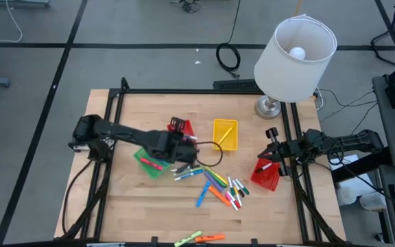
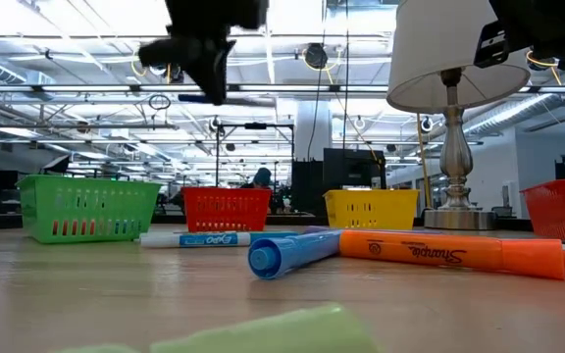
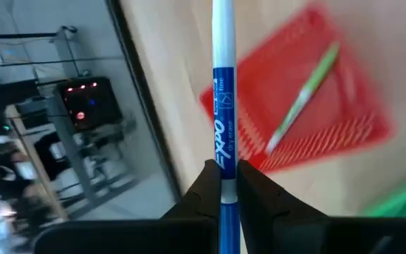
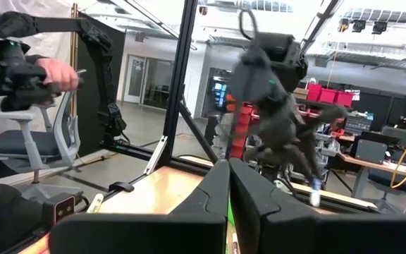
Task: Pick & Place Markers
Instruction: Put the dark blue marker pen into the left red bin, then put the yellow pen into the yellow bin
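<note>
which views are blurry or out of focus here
Left wrist view: the red basket and the green marker in it smear, while the held blue marker stays sharp. Low view: the nearest pale green thing is out of focus. Right wrist view: the left arm blurs.

Markers (image 1: 219,186) lie on the table (image 1: 122,199) between two baskets (image 1: 151,163).

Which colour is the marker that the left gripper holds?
Blue and white marker; left wrist view shows it best.
</note>
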Robot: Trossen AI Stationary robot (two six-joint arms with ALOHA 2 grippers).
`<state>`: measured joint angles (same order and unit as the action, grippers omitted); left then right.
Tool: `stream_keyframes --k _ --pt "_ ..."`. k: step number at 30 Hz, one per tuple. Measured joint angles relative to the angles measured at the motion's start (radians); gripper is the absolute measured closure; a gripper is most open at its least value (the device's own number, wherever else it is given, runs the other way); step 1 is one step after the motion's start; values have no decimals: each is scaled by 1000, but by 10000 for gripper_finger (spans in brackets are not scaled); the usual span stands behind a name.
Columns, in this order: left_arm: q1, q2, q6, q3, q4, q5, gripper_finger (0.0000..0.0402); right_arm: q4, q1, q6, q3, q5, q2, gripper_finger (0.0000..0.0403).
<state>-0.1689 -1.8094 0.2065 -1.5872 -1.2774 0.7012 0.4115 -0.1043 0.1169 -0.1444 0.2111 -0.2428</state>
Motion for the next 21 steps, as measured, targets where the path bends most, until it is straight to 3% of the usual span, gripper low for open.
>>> stream_keyframes --k 8,15,21 --pt "118 -5 190 135 96 -40 379 -3 0 9 0 0 0 403" --pt "131 -5 429 256 312 -96 385 -3 0 29 0 0 0 403" --pt "141 -5 463 299 387 -125 400 -2 0 32 0 0 0 403"
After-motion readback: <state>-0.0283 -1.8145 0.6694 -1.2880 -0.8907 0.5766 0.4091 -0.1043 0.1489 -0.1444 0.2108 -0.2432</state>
